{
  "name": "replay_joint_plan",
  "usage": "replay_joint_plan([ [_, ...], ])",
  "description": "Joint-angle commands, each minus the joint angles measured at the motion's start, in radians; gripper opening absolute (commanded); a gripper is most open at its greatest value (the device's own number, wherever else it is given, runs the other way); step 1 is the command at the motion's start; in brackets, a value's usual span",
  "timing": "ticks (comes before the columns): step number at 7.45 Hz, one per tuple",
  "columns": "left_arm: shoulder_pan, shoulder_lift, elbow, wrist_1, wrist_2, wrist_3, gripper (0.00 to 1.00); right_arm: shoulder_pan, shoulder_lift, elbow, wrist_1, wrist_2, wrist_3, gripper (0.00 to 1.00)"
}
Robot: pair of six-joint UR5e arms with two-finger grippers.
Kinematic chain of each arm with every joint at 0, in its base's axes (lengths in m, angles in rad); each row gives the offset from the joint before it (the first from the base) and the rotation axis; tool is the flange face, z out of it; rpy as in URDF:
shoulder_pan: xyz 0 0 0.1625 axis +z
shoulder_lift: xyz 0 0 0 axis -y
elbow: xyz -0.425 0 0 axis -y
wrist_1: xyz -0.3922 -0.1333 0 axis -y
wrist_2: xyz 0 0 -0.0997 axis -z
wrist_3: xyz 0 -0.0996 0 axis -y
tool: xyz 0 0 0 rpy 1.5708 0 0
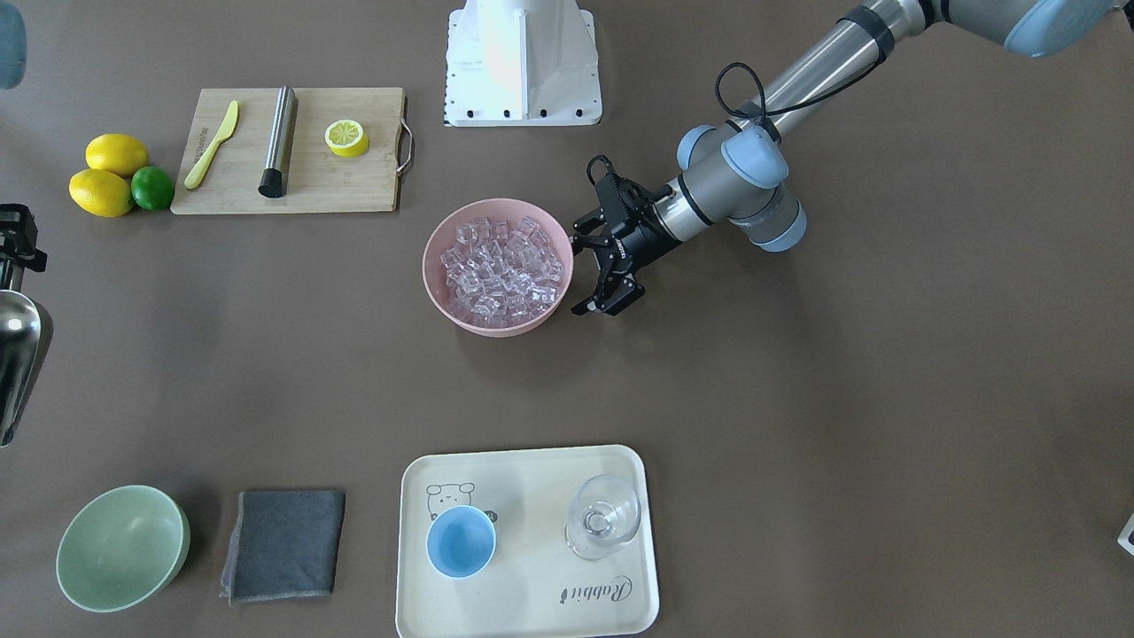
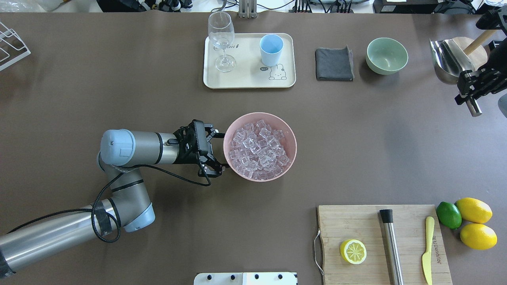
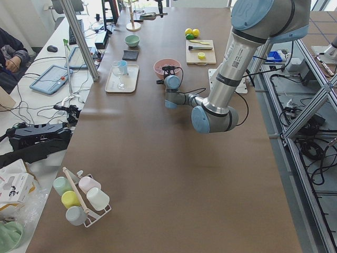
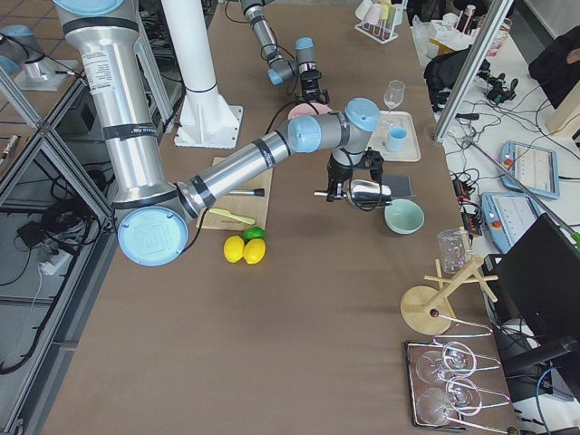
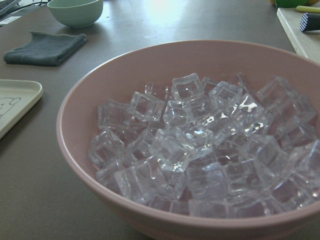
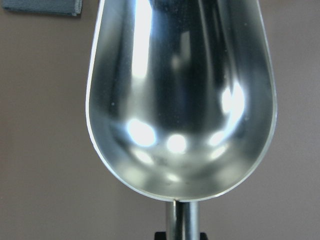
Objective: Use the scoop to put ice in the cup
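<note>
Two arms work at the table, described here from the overhead view. The left gripper (image 2: pixel 218 151) has its jaws spread wide and holds nothing. It sits just beside the left rim of the pink bowl (image 2: pixel 291 136), which stands mid-table heaped with the ice (image 2: pixel 257 148). The right gripper (image 2: pixel 470 88) is clamped on the short handle of the scoop (image 2: pixel 447 59), held at the far right edge, right of the pale-green bowl (image 2: pixel 386 55). The right wrist view looks into the scoop's shiny trough. The cup (image 2: pixel 271 49) stands upright on the cream tray (image 2: pixel 210 75) at the far side, right of the clear glass (image 2: pixel 221 39) and well apart from both grippers.
</note>
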Motion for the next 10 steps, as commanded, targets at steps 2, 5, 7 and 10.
replay_joint_plan([
  [2, 0.042, 0.000, -0.005, 0.000, -0.015, -0.043, 0.97, -0.001, 0.016, -0.003, 0.000, -0.007, -0.002, 0.00],
  [5, 0.044, 0.000, -0.011, 0.000, -0.027, -0.066, 0.97, -0.003, 0.060, 0.000, 0.000, -0.017, -0.003, 0.00],
  [7, 0.041, 0.000, -0.011, -0.002, -0.026, -0.066, 0.97, -0.026, 0.127, 0.005, 0.012, -0.018, -0.014, 0.00],
  [10, 0.040, 0.000, -0.012, -0.002, -0.026, -0.066, 0.97, -0.188, 0.155, 0.029, 0.107, -0.066, -0.195, 0.00],
])
